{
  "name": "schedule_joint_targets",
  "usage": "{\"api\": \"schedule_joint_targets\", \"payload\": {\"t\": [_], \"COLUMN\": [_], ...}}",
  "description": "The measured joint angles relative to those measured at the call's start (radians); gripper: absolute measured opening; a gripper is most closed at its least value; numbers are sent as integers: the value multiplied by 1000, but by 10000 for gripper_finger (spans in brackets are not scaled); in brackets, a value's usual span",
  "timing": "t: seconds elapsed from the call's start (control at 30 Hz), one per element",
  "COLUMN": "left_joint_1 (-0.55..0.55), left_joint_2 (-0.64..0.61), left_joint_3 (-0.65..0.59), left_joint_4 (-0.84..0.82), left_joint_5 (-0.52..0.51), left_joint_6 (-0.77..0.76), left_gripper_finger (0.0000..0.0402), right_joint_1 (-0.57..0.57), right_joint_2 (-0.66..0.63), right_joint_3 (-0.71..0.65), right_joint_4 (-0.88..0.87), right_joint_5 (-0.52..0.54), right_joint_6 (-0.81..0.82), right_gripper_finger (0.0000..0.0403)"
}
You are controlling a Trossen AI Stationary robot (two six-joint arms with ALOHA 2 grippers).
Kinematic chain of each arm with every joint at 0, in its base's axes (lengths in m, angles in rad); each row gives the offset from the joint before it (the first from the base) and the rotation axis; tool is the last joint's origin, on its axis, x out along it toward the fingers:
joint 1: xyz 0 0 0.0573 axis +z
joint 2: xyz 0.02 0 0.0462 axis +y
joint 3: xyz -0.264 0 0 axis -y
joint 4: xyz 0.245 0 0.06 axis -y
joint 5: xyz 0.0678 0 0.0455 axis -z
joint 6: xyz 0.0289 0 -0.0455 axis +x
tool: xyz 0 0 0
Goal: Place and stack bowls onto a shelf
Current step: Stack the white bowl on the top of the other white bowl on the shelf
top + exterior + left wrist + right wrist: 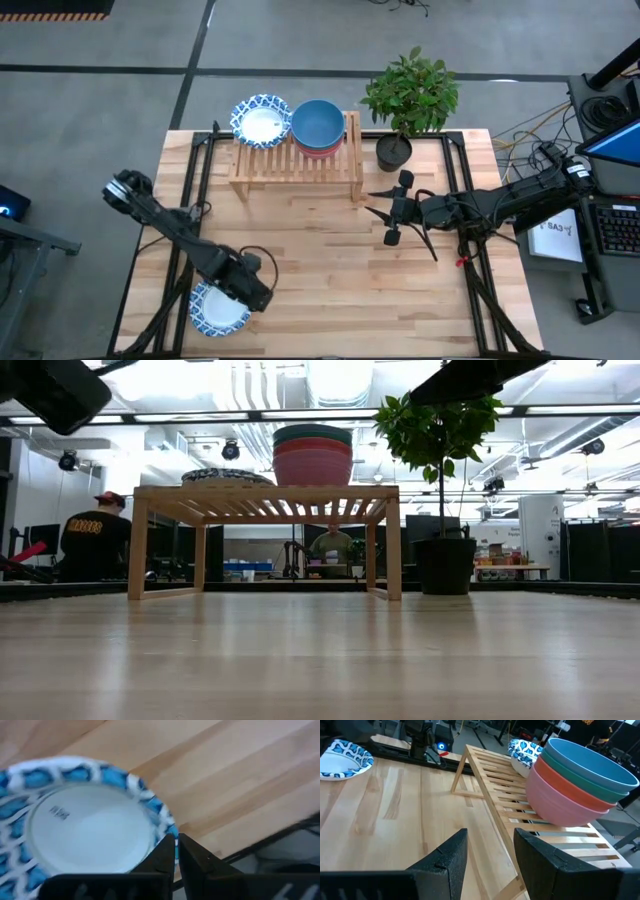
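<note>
- High view: the left gripper (262, 296) is at the near left corner of the table (330, 290), right at the right edge of a patterned bowl (218, 309) that sits on the tabletop.
- Left wrist view: the two dark fingers (192, 865) are nearly together on the bowl's blue-and-white rim (167, 831), one finger on each side of it (pinched on the rim, as far as it shows).
- On the shelf (297, 163), at the far middle of the table, a patterned stack (262, 121) takes the left half and the plain stack (318, 127) the right half, blue on top; the two stacks touch or nearly touch.
- Right wrist view: the plain stack reads blue over green over red over pink (560, 800), resting on the slats (520, 815).
- Right gripper (388, 211) hangs over the table just right of the shelf and near the plant pot (394, 152); its fingers (451, 855) are spread apart with nothing between them.
- Low view: people (93, 540) show in the room beyond the shelf's legs.
</note>
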Motion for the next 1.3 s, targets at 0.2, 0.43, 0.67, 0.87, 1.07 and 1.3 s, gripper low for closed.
{"api": "schedule_joint_targets", "payload": {"t": [0.2, 0.43, 0.67, 0.87, 1.07, 1.3], "left_joint_1": [-43, -81, -90, -96, -96, -96], "left_joint_2": [118, 246, 303, 303, 303, 298], "left_joint_3": [111, 165, 195, 163, 128, 130], "left_joint_4": [-79, -80, -81, -80, -77, -84], "left_joint_5": [20, 21, -10, -26, -1, 6], "left_joint_6": [-2, -34, -11, -16, -15, 59], "left_gripper_finger": [56, 159, 210, 183, 121, 10], "right_joint_1": [0, 0, 0, 0, 0, 0], "right_joint_2": [0, 0, 0, 0, 0, 0], "right_joint_3": [0, 0, 0, 0, 0, 0], "right_joint_4": [-8, -8, -9, -11, -14, -14], "right_joint_5": [0, 0, -1, -1, -1, -1], "right_joint_6": [3, 4, 13, 15, 25, 25], "right_gripper_finger": [150, 150, 150, 150, 150, 150]}}
